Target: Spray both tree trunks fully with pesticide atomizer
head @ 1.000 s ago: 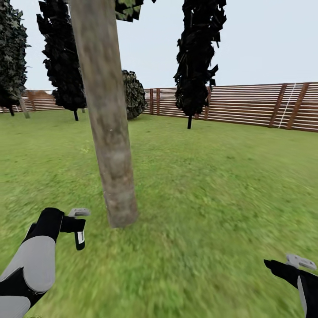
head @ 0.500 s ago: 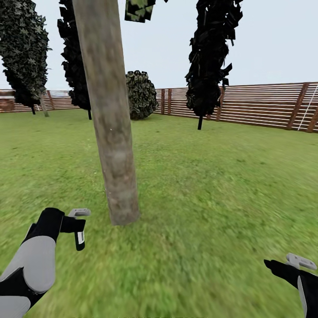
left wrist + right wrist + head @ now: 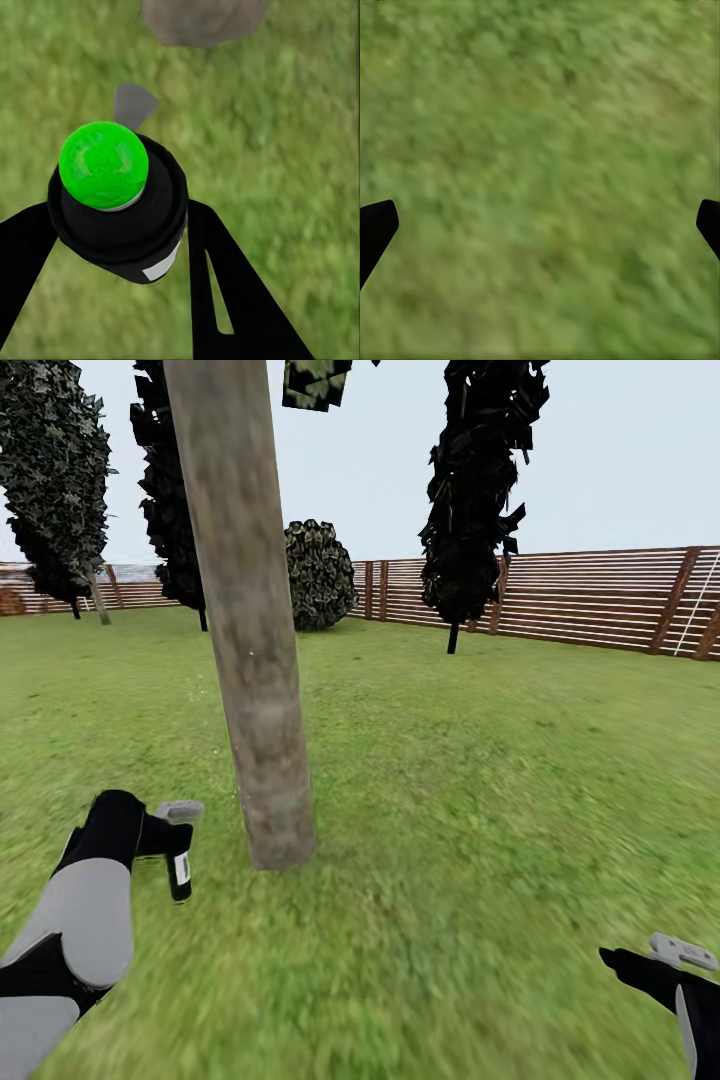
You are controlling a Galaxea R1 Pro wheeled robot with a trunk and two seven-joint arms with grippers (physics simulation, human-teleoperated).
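Spraying is the step in hand, I judge: the left gripper (image 3: pixel 172 838) clenches the pesticide atomizer (image 3: pixel 120 206), its green cap toward the wrist camera, with the tree trunk (image 3: pixel 250 660) just beyond the jaws. Raise the nozzle to face bark, then sweep along it. The right gripper (image 3: pixel 540 225) hangs with jaws released over rough grass (image 3: pixel 480 840); a slatted fence (image 3: pixel 600 600) rings the lawn.

The head camera looks forward and slightly down across the lawn (image 3: pixel 480 780), with a tree trunk (image 3: pixel 250 660) close ahead and the fence (image 3: pixel 600 600) far behind. The left wrist camera looks steeply down at close range onto grass (image 3: pixel 285 150), catching the same trunk's base (image 3: pixel 202 19). The right wrist camera faces straight down, close over grass (image 3: pixel 540 165).
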